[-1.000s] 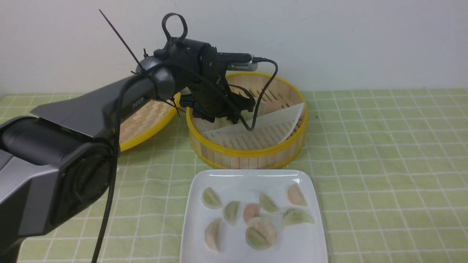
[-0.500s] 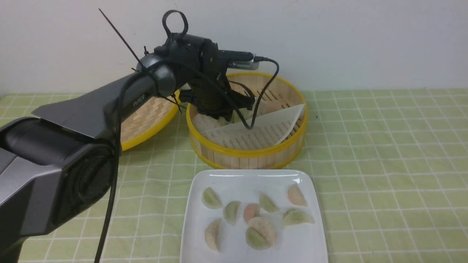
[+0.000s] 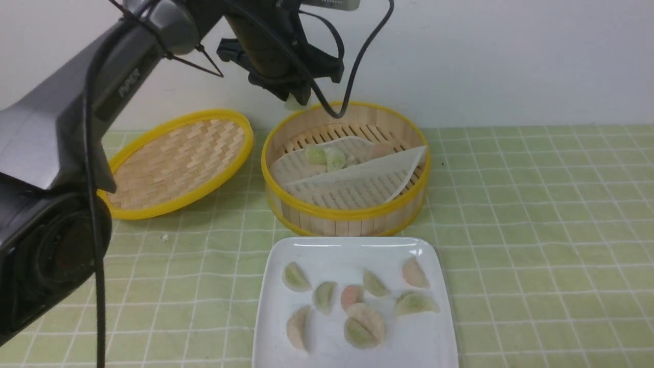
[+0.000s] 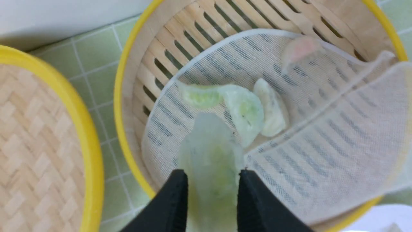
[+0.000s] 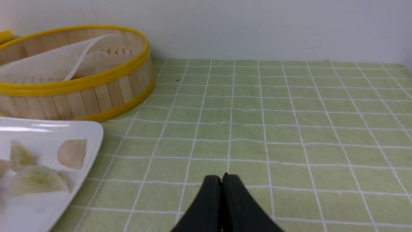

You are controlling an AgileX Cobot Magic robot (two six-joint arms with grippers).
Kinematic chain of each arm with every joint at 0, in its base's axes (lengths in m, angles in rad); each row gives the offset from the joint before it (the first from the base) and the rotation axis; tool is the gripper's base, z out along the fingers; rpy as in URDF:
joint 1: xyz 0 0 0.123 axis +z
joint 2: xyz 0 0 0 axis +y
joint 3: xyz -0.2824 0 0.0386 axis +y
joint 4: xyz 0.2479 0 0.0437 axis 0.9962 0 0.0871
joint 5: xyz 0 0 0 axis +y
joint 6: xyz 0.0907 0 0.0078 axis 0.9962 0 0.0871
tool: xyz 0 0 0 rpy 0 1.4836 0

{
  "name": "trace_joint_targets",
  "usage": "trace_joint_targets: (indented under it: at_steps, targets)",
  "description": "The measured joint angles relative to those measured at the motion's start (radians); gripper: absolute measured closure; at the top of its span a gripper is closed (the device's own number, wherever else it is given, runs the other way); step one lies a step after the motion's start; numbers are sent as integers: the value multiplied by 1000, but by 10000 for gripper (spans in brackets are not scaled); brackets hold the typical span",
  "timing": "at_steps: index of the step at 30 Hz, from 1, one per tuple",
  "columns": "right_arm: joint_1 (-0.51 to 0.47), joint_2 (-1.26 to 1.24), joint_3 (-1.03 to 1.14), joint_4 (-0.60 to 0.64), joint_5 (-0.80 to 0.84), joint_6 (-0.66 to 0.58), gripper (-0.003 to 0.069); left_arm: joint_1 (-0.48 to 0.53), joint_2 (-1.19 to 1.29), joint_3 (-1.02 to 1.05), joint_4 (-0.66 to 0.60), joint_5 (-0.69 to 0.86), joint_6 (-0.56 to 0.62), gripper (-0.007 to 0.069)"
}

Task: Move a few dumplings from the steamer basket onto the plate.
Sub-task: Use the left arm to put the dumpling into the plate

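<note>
Bright, even, diffuse light with no hard shadows, only soft ones at the base of the steamer basket (image 3: 347,217) and the lid (image 3: 179,158). Glare streak along the far rim of the plate (image 3: 357,244). The left wrist view is soft all over, the dumpling (image 4: 209,161) pinched in the left gripper (image 4: 210,193) smeared and out of focus, while the right wrist view is sharp.

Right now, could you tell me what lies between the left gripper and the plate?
In the front view, the steamer basket, a few dumplings inside, sits between left gripper and plate.
</note>
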Motion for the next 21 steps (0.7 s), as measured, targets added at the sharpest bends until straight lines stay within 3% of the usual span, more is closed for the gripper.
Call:
trace_joint_targets:
  at_steps: [5, 12, 21]
  targets:
    - [0, 0, 0, 0, 0, 1, 673, 0, -107, 145, -81, 2, 18, 452]
    - [0, 0, 0, 0, 0, 1, 673, -44, -214, 603, -172, 2, 53, 452]
    - [0, 0, 0, -1, 0, 1, 673, -140, -190, 802, -238, -48, 57, 461]
